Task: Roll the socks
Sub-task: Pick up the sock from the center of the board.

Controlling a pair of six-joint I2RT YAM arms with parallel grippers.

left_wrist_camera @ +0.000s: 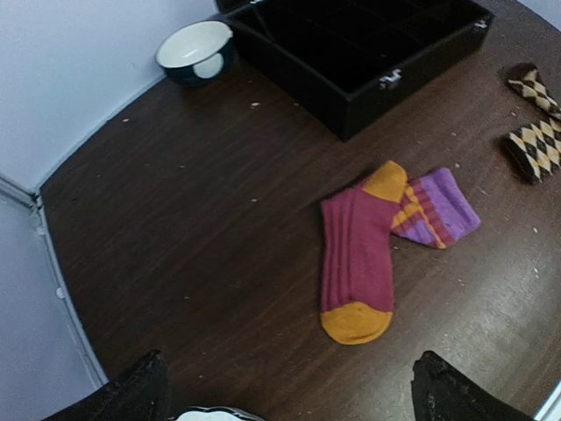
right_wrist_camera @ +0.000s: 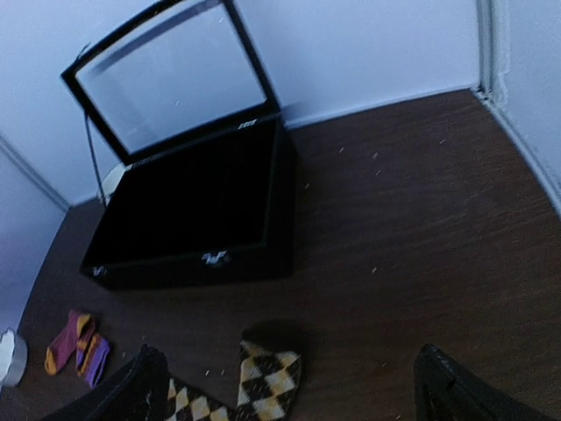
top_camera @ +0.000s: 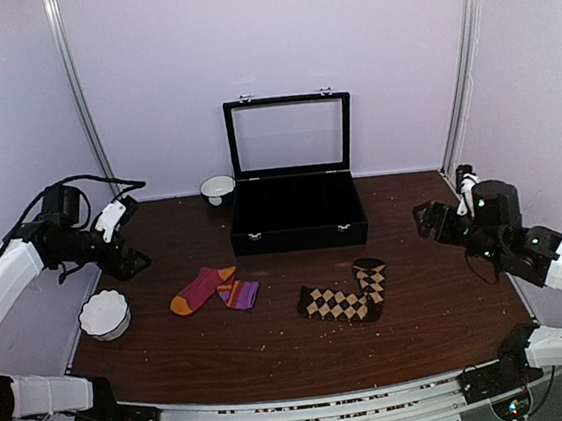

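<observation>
The magenta-red sock pair (top_camera: pixel 212 289) with orange toes and purple-orange stripes lies flat on the brown table, left of centre; it also shows in the left wrist view (left_wrist_camera: pixel 368 250) and small in the right wrist view (right_wrist_camera: pixel 77 345). The dark brown argyle pair (top_camera: pixel 345 295) lies bent right of centre, its parts seen in the left wrist view (left_wrist_camera: pixel 536 132) and the right wrist view (right_wrist_camera: pixel 263 384). My left gripper (top_camera: pixel 131 262) hovers open and empty at the table's left side. My right gripper (top_camera: pixel 425 221) hovers open and empty at the right side.
An open black box (top_camera: pixel 297 210) with a glass lid stands at the back centre. A small dark bowl (top_camera: pixel 217 189) sits left of it. A white scalloped bowl (top_camera: pixel 104 315) sits at the front left, below my left gripper. White walls enclose the table.
</observation>
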